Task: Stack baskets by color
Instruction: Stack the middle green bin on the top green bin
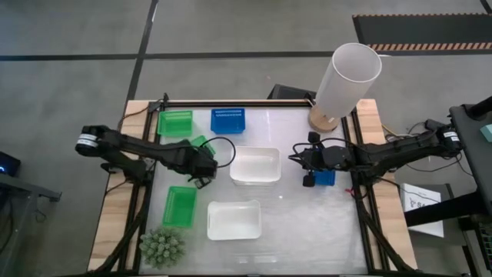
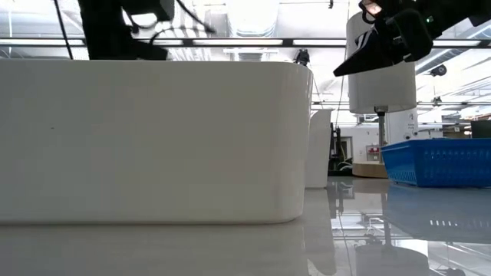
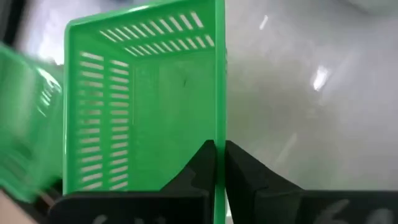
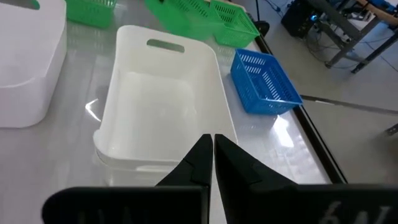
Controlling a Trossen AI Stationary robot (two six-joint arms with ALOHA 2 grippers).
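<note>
Clamped between my left jaws (image 3: 219,163) is the thin side wall of a bright green basket (image 3: 149,99), slotted plastic, nothing inside it; it hangs left of centre above the worktop (image 1: 307,223). My right jaws (image 4: 212,154) are closed on nothing, above the rim of a smooth white basket (image 4: 165,99) with a handle slot, also empty. Farther out I see a second white basket (image 1: 234,219), green baskets at the back left (image 1: 175,122) and front left (image 1: 180,206), and blue slotted baskets at the back (image 1: 227,120) and right (image 1: 326,178).
</note>
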